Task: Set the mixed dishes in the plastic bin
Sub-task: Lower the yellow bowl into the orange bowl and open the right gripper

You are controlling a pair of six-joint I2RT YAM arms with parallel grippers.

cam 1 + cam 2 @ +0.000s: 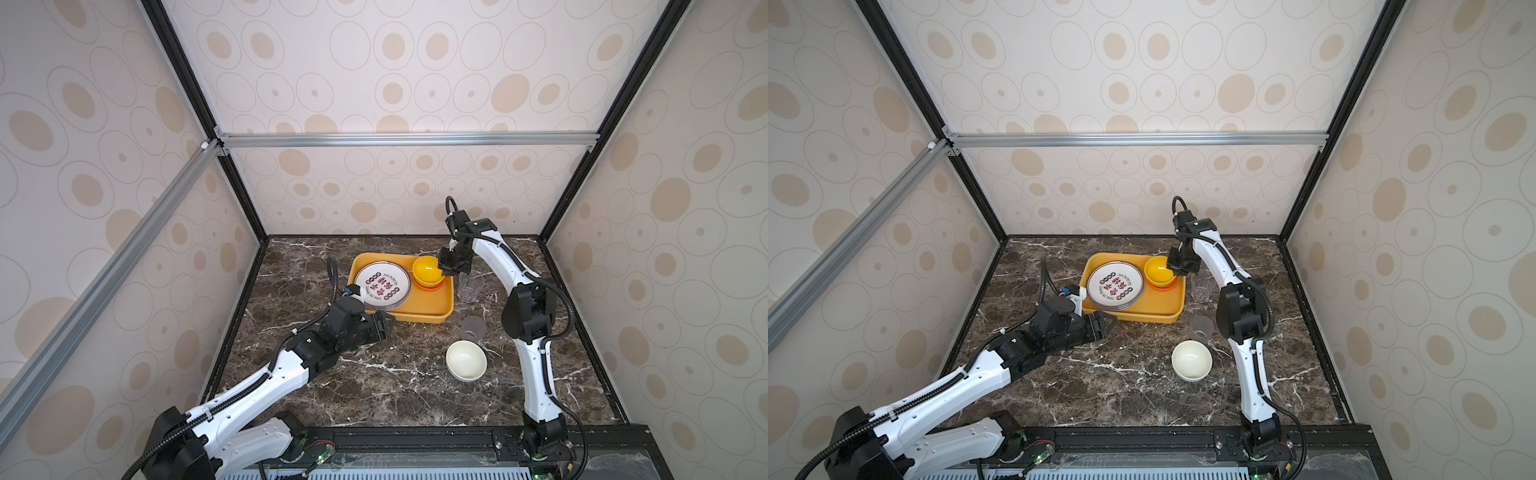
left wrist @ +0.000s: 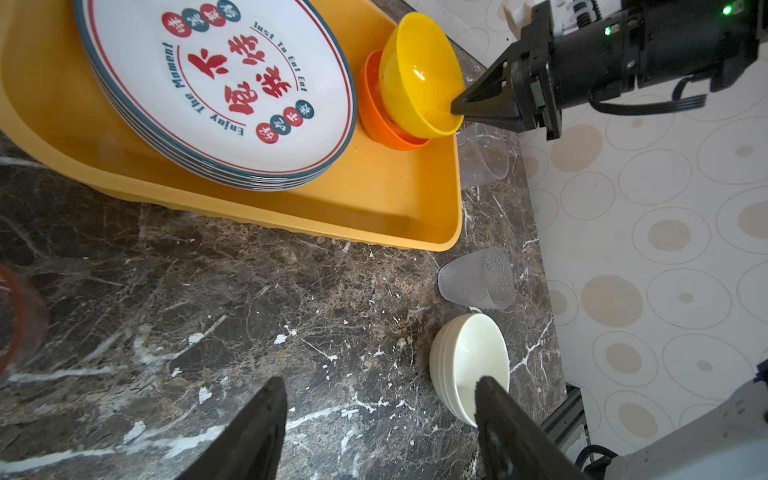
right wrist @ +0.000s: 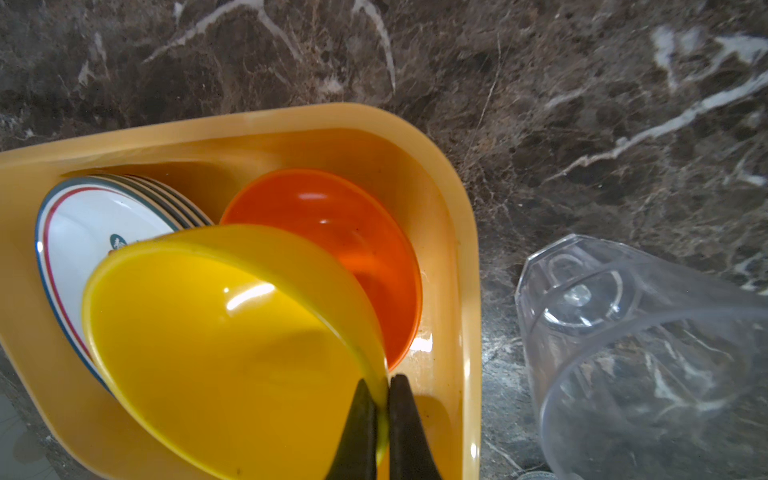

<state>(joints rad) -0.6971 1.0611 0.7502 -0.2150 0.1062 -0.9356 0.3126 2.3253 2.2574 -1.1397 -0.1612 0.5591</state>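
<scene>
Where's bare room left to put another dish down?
Inside the mustard-yellow plastic bin, only the near strip in front of the stacked white plates and the bowls is bare. The marble table lies open left of the off-white bowl. Crowded: the bin's right side, with two translucent cups.

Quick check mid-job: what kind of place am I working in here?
Likely a lab test booth staged as a kitchen counter, not a real kitchen: wallpapered panels on an aluminium frame box in a marble-look tabletop with a plastic bin on it.
</scene>
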